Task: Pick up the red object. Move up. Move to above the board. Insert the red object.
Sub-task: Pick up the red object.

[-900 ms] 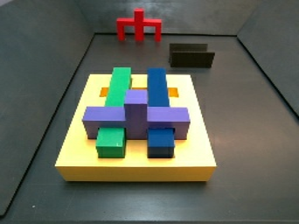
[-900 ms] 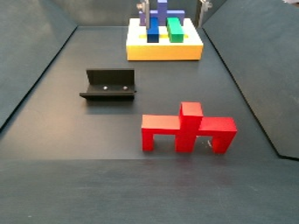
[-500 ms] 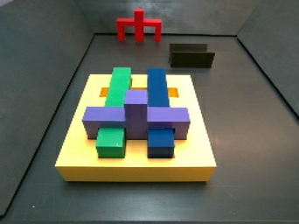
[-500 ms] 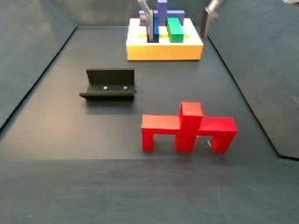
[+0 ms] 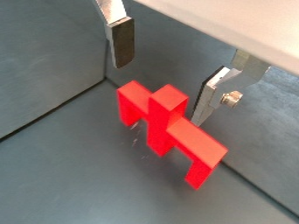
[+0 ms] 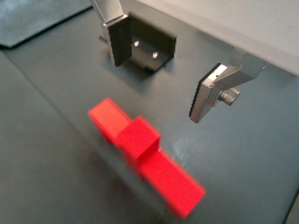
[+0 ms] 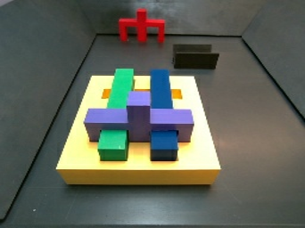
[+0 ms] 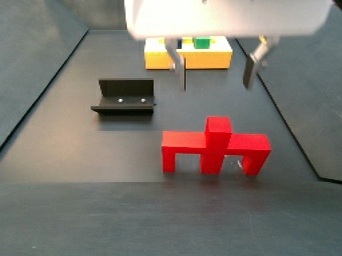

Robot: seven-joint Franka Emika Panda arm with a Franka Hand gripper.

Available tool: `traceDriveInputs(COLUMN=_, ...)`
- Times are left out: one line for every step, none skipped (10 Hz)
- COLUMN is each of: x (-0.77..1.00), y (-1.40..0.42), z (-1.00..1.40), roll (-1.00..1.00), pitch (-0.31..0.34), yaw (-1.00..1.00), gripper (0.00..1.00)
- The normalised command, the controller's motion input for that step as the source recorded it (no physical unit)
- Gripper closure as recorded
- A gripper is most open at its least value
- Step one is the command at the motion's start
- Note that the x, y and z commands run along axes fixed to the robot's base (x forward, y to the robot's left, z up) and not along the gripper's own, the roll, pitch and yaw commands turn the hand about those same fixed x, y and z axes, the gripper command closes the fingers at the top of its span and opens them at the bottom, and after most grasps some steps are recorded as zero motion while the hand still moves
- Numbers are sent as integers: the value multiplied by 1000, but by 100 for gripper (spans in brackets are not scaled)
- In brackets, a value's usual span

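Below spread gripper point(image 8: 214, 72) jaws: red object point(image 8: 215, 148), ungrasped.

My side cameras face each other along the floor. One sits high at the board's end: the board point(image 7: 141, 129) fills its foreground, with the fixture point(image 7: 195, 58) and the red object point(image 7: 141, 28) small at the far wall. The opposite one looks from the red object's end, so the red object point(image 8: 215, 148) is close, the fixture point(image 8: 126, 97) sits midway, and the board point(image 8: 189, 59) lies far behind the pincer point(image 8: 215, 66). Both share all three things. My wrist cameras look steeply down past the pincer point(image 5: 166, 73) fingers point(image 5: 121, 43), close above the red object point(image 5: 169, 129); one also catches the fixture point(image 6: 151, 51).
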Motion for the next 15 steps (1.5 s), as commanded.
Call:
traceDriveInputs(x=0, y=689, z=-483, roll=-20, pitch=0, yaw=-54, gripper=0)
traceDriveInputs(x=0, y=434, z=-589, roll=-90, pitch=-7, yaw=-69, gripper=0)
traceDriveInputs(x=-77, y=254, z=-591, roll=-164, pitch=-130, yaw=-160, gripper=0)
traceDriveInputs(x=-89, y=177, z=-629, roll=-140, pitch=-139, yaw=-169, gripper=0)
traceDriveInputs(x=-97, y=0, z=-569, roll=-159, pitch=-197, yaw=-54, gripper=0)
traceDriveInputs(x=0, y=-91, z=-260, roll=-124, pitch=-86, yaw=0, gripper=0)
traceDriveInputs(x=100, y=-83, z=-206, roll=-131, pitch=-31, yaw=0, gripper=0)
traceDriveInputs(x=0, y=0, z=-203, roll=-107, pitch=-37, yaw=0, gripper=0)
traceDriveInputs(x=0, y=20, z=-14, roll=0, pitch=0, yaw=0, gripper=0)
traceDriveInputs(x=0, y=66, z=-89, roll=0, pitch=0, yaw=0, gripper=0)
traceDriveInputs(x=0, y=0, z=-29, roll=9, pitch=0, yaw=0, gripper=0)
traceDriveInputs(x=-14, y=0, z=-143, roll=13, pitch=0, yaw=0, gripper=0)
traceDriveInputs(x=0, y=0, z=-151, roll=0, pitch=-11, yaw=0, gripper=0)
traceDriveInputs(x=-29, y=71, z=-106, roll=-29, pitch=-34, yaw=0, gripper=0)
traceDriveInputs(x=0, y=29, z=-106, roll=-56, pitch=-49, yaw=23, gripper=0)
